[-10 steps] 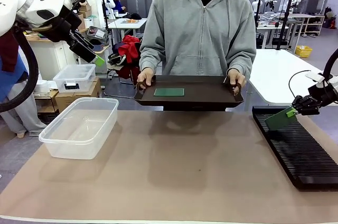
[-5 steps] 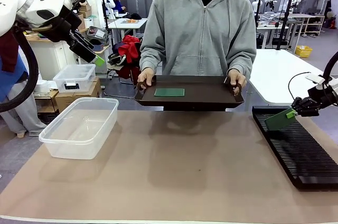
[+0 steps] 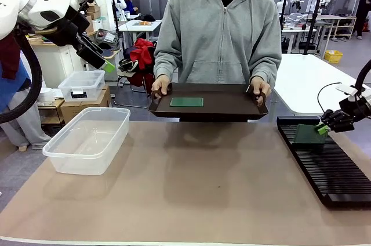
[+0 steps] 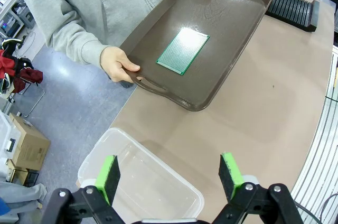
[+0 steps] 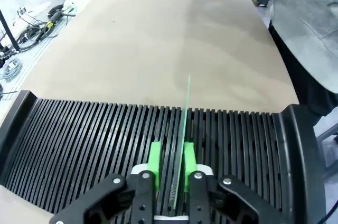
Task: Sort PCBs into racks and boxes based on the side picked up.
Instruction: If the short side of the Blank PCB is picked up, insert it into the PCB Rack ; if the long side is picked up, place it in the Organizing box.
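- Right fingers point(image 5: 188, 161) stand slightly apart on either side of a PCB point(image 5: 185, 109); I see a gap at one pad.
- That PCB stands on edge in a rack point(image 5: 79, 145) slot, long axis along the slot, pointing away from the fingers.
- Left fingers point(image 4: 110, 174) gape wide, empty, over the box point(image 4: 163, 174).

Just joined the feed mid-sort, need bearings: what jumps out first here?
A green PCB stands on edge in a slot of the black rack at the table's right, between the pads of the robot's right hand. Across the table a person holds a dark tray with a second PCB lying flat on it. The left hand hangs open above the clear tub.
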Available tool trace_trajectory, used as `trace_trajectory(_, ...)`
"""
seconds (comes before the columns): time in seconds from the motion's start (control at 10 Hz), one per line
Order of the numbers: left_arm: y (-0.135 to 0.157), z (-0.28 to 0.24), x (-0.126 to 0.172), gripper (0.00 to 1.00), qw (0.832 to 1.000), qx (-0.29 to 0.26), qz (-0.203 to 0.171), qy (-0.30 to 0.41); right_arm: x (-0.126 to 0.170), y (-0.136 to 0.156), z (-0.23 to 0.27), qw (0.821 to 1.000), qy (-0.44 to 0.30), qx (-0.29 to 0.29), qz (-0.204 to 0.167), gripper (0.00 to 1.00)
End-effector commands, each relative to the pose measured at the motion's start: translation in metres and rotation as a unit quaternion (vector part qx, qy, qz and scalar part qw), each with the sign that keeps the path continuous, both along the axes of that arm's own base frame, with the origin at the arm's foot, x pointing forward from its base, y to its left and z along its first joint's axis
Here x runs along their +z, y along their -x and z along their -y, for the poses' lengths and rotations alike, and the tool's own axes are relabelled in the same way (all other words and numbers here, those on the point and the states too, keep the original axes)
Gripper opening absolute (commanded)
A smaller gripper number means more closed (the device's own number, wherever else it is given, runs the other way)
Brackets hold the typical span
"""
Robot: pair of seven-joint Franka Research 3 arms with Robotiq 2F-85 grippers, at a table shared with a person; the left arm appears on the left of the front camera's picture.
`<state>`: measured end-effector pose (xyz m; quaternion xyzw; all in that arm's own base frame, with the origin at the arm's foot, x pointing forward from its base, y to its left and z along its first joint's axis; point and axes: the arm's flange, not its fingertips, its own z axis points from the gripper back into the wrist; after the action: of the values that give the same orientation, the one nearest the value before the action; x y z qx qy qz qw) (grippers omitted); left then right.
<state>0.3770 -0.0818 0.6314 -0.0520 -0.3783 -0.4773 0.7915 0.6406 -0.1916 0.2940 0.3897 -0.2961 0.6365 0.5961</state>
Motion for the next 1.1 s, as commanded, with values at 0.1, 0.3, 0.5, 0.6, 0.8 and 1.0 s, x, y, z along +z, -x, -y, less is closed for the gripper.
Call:
trace_trajectory(0.1,0.001,0.0,-0.001,1.0,1.0,-0.001,-0.003,-0.001,0.004,-0.005,0.003,1.0,0.015,0.011,-0.003,0.62)
trace_trajectory(0.3,0.001,0.0,-0.001,1.0,1.0,-0.001,-0.003,-0.001,0.006,-0.004,0.003,1.0,0.018,0.014,0.001,0.82)
trace_trajectory(0.5,0.001,0.0,-0.001,1.0,1.0,-0.001,-0.003,-0.001,0.011,-0.003,0.003,1.0,0.018,0.014,0.009,1.0)
trace_trajectory(0.6,0.001,0.0,-0.001,1.0,1.0,-0.001,-0.003,-0.001,0.016,-0.003,0.005,1.0,0.019,0.012,0.014,0.83)
trace_trajectory(0.8,0.001,0.0,-0.001,1.0,1.0,-0.001,-0.003,-0.001,0.024,-0.003,0.009,0.999,0.019,0.002,0.026,1.0)
trace_trajectory(1.0,0.001,0.0,-0.001,1.0,1.0,-0.001,-0.003,-0.001,0.03,-0.003,0.011,0.999,0.018,-0.003,0.031,0.99)
